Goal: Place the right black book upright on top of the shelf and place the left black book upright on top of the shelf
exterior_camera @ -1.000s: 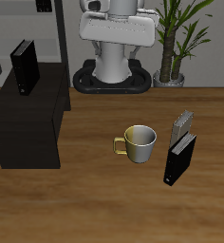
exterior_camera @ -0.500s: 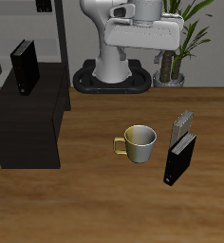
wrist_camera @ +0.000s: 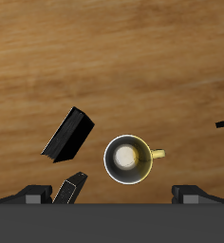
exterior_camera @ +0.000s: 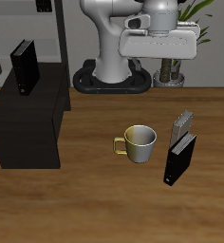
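The right black book [exterior_camera: 26, 66] stands upright on the shelf [exterior_camera: 28, 128], a low black cabinet. The left black book [exterior_camera: 179, 158] [wrist_camera: 68, 134] stands on the wooden table beside the mug, nearer the front edge. My gripper [exterior_camera: 159, 49] [wrist_camera: 112, 195] hangs high over the back of the table, well above and behind that book. It is open and holds nothing; both fingertips [wrist_camera: 33, 195] show wide apart in the wrist view, which looks down on the mug and the left black book.
A yellow-handled mug [exterior_camera: 138, 142] [wrist_camera: 128, 158] stands mid-table. A smaller grey book [exterior_camera: 182, 124] [wrist_camera: 69, 188] stands just behind the left black book. A potted plant [exterior_camera: 171, 57] and the robot base [exterior_camera: 109, 71] are at the back, and a tall grey rack [exterior_camera: 57, 28] rises behind the shelf.
The arm has swung from over the robot base toward the side where the mug and the left black book stand. Nothing on the table or the shelf has moved.
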You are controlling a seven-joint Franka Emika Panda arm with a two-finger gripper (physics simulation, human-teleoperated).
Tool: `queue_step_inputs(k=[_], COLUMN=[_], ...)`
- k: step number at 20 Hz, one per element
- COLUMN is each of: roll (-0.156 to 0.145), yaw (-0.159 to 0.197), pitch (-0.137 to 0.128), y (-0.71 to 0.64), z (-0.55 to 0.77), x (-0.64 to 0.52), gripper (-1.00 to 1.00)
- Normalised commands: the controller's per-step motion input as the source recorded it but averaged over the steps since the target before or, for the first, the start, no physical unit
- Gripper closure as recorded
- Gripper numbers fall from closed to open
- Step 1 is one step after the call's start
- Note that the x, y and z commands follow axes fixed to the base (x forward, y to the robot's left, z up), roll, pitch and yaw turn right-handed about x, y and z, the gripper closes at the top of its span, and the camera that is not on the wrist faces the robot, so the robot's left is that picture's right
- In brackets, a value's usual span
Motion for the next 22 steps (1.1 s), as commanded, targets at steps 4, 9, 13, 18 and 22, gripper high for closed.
queue_step_inputs(k=[4, 9, 13, 18, 22], roll=[0.014, -0.024, 0.013, -0.001, 0.06], yaw=[0.0, 0.002, -0.056, -0.07, -0.018], pitch=[0.025, 0.001, 0.0, -0.002, 0.012], y=[0.15, 0.13, 0.24, 0.25, 0.36], z=[-0.06, -0.12, -0.16, -0.2, -0.34], x=[0.24, 0.25, 0.24, 0.11, 0.08], gripper=[-1.0, -1.0, -1.0, -1.0, -1.0])
